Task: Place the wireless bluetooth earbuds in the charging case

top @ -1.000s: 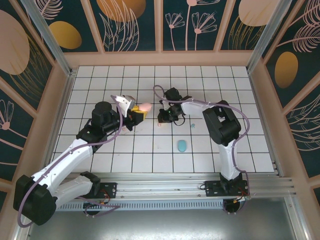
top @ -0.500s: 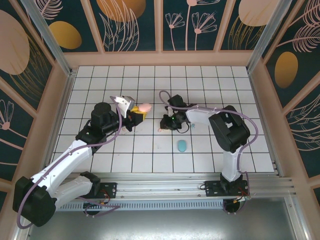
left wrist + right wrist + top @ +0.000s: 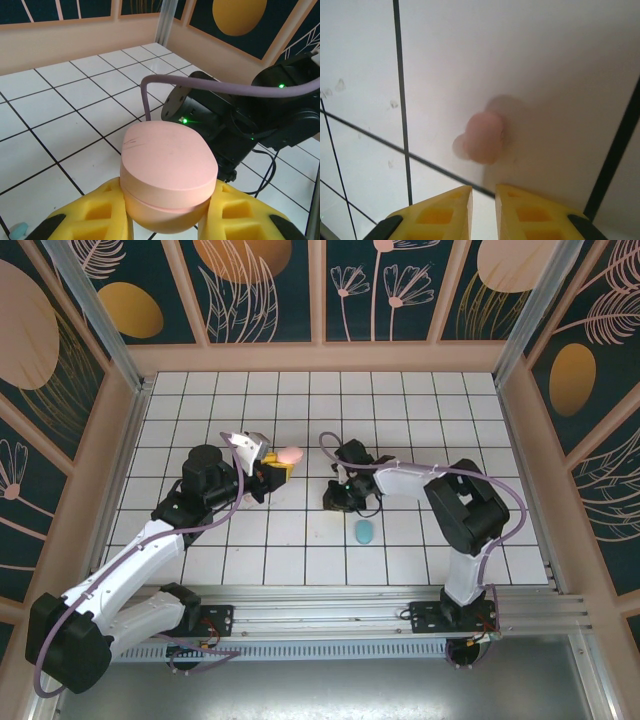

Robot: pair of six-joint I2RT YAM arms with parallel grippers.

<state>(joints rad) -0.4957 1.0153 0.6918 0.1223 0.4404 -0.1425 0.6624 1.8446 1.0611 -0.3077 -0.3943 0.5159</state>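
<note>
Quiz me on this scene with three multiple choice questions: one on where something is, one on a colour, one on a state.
1. Where is the teal charging case?
A) lying on the tiled table
B) held in a gripper
C) on the back wall

2. What colour is the earbud just ahead of the right gripper?
A) light blue
B) pink
C) black

3. What state is the pink charging case in?
A) lying open on the tiles
B) lid shut, clamped in the left gripper
C) split in two halves

Answers: 1 A, it rests on a tile with nothing gripping it. 2 B, the right wrist view shows a pink bit. 3 B, yellow fingers squeeze both its sides.
</note>
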